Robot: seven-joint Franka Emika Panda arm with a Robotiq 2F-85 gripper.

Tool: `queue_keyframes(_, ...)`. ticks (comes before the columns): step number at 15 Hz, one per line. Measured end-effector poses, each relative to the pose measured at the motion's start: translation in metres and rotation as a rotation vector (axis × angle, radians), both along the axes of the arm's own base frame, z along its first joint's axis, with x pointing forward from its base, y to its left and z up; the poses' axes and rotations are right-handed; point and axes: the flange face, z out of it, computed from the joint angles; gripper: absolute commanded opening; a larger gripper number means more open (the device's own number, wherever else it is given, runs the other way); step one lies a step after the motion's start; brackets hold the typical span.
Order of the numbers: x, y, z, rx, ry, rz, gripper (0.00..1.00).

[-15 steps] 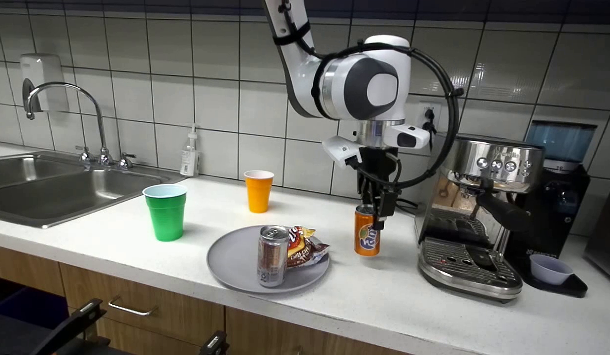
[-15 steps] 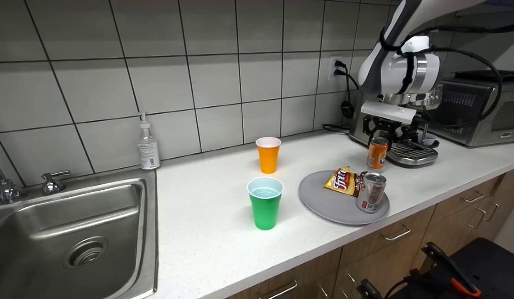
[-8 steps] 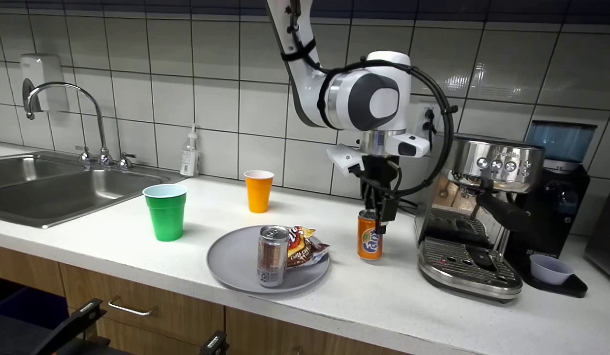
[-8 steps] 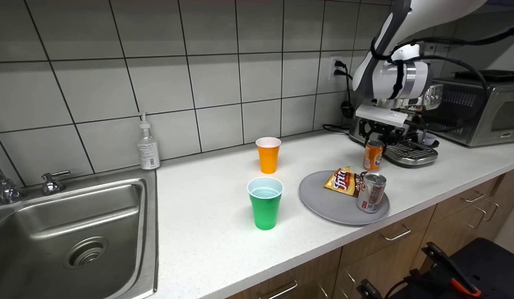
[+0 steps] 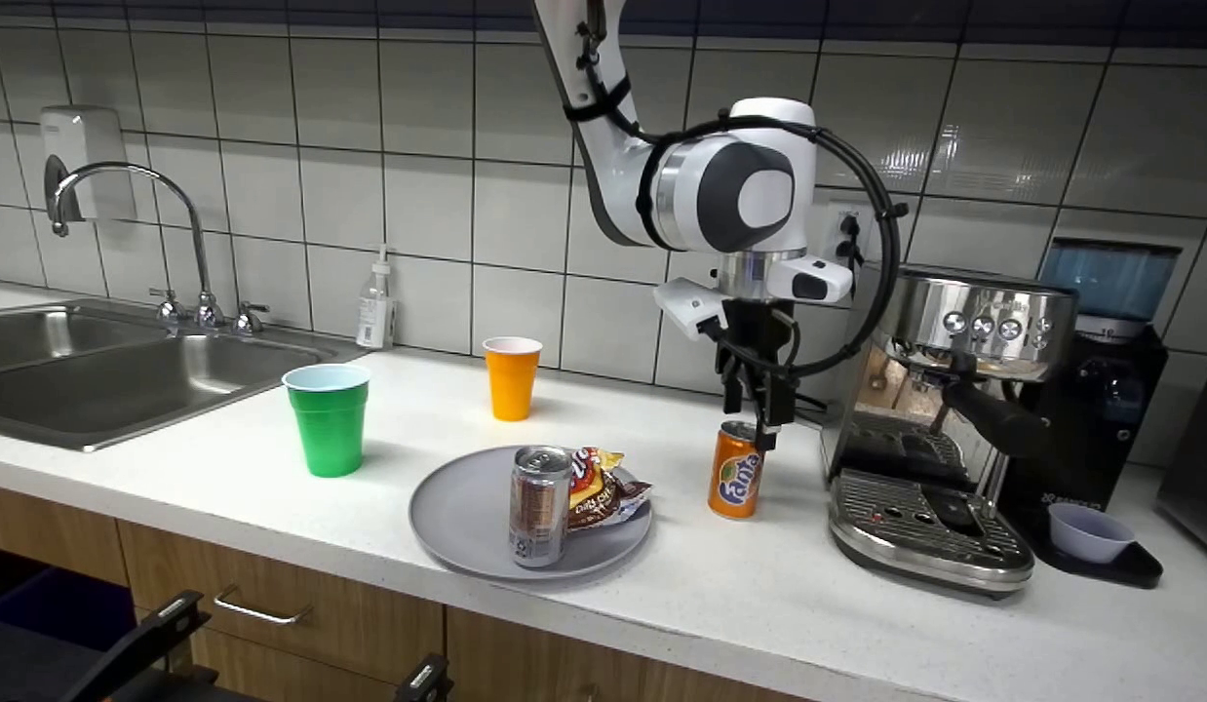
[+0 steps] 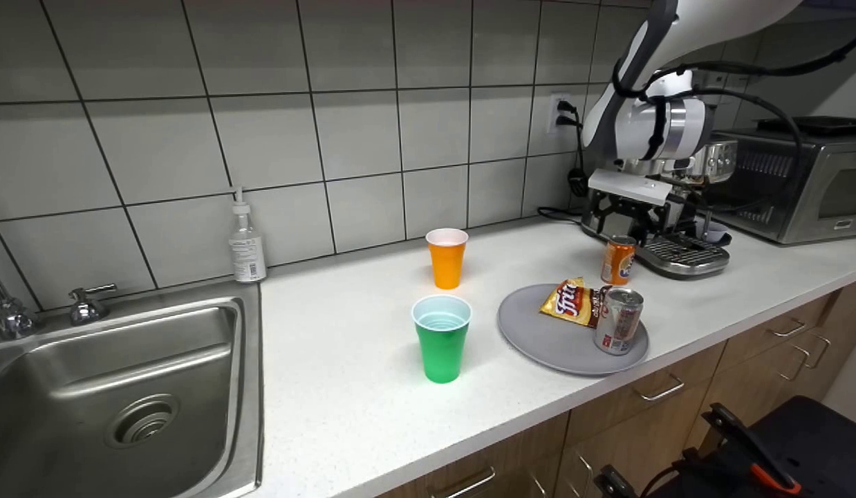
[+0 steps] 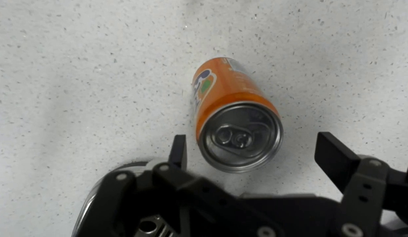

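Fanta (image 5: 734, 480) stands on the tabletop (image 5: 759, 577) near the plate (image 5: 465, 517), and with the claw (image 7: 251, 144) spread about its lid (image 7: 241, 137), pinching nothing, any sideways drift could make the nearer finger (image 7: 179, 151), so close to that lid, clip the edge and topple the Fanta

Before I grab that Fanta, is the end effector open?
Open: in the wrist view, the end effector shows gaps between its fingers and the Fanta can.

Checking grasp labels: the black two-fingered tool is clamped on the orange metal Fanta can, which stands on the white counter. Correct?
Not clamped: the wrist view shows the black tool open, with gaps between its fingers and the orange Fanta can, which does stand on the white counter.
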Motion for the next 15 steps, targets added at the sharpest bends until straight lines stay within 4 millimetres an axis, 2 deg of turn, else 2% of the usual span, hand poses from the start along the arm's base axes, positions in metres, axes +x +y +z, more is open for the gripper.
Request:
queue_keyframes(4,0.005,0.007,0.009,0.004,-0.015,0.016,1.00)
queue_keyframes(9,0.009,0.038,0.029,0.026,-0.040,0.079,1.00)
queue_keyframes(15,-0.009,0.071,0.046,0.061,-0.043,0.119,1.00)
